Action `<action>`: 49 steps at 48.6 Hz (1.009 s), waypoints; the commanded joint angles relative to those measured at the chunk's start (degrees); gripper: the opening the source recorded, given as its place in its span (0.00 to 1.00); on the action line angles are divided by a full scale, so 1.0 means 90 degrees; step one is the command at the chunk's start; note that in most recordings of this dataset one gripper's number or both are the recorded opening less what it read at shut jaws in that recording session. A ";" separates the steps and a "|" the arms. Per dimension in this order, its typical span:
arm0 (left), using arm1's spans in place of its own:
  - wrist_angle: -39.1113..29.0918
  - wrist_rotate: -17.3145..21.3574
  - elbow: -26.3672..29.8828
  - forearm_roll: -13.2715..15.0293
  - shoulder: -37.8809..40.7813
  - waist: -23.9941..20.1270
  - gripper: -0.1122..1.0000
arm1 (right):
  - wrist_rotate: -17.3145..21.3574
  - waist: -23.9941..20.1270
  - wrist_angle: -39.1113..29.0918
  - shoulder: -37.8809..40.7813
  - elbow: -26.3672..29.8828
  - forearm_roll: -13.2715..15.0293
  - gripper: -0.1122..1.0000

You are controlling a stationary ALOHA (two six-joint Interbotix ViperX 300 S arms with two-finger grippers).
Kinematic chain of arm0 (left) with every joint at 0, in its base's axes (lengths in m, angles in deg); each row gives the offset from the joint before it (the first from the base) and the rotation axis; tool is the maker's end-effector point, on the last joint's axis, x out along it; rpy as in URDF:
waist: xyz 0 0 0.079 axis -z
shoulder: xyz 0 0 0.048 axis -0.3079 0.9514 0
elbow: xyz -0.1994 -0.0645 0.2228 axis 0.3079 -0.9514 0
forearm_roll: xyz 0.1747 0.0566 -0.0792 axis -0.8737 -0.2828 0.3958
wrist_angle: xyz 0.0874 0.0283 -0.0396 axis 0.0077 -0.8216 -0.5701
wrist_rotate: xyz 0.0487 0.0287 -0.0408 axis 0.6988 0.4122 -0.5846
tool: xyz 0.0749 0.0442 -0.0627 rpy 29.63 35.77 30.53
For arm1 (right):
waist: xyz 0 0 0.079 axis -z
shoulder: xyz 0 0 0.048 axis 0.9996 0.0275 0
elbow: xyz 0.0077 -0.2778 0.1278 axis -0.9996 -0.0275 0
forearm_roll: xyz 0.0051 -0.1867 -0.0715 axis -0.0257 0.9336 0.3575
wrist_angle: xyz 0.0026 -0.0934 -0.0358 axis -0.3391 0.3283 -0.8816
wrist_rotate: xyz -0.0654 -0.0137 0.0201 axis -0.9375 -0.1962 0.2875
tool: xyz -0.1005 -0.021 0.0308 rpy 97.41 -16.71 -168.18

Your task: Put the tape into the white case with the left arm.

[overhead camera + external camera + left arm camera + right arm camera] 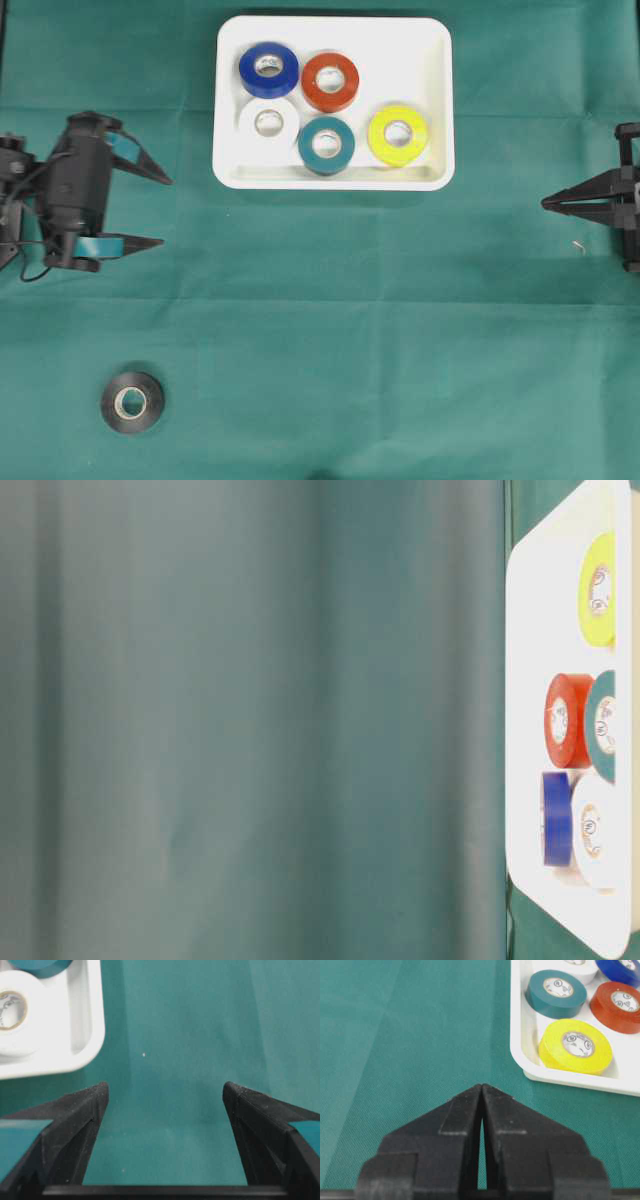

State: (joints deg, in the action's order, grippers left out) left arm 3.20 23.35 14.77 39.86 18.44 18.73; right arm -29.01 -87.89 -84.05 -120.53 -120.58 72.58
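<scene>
A black tape roll (132,402) lies flat on the green cloth at the front left, touched by nothing. The white case (232,100) stands at the back centre and holds several tape rolls: blue (268,68), red (330,81), white (268,123), teal (326,144) and yellow (398,134). My left gripper (166,212) hangs open and empty left of the case, well behind the black tape. In the left wrist view its fingers (165,1091) frame bare cloth, with the case corner (95,1035) at the upper left. My right gripper (545,203) is shut at the right edge.
Green cloth covers the whole table. In the right wrist view the shut right gripper (482,1086) points at cloth left of the case (520,1055). The table-level view shows the case (525,680) at its right edge.
</scene>
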 commanded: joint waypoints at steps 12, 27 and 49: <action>0.0020 -0.0010 -0.0557 0.0010 -0.1094 0.0020 0.93 | 0.0010 0.0010 0.0059 0.0049 0.0059 0.0000 0.02; -0.0039 -0.0010 -0.0742 0.0020 -0.1396 0.0020 0.93 | 0.0010 0.0010 0.0059 0.0049 0.0059 0.0000 0.02; -0.0195 -0.0088 -0.0752 0.0020 -0.1328 0.0850 0.93 | 0.0010 0.0010 0.0059 0.0049 0.0068 0.0000 0.02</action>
State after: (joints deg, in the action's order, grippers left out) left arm 1.53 23.00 7.47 39.95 6.22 23.74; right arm -29.01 -87.81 -84.05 -120.44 -120.58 72.58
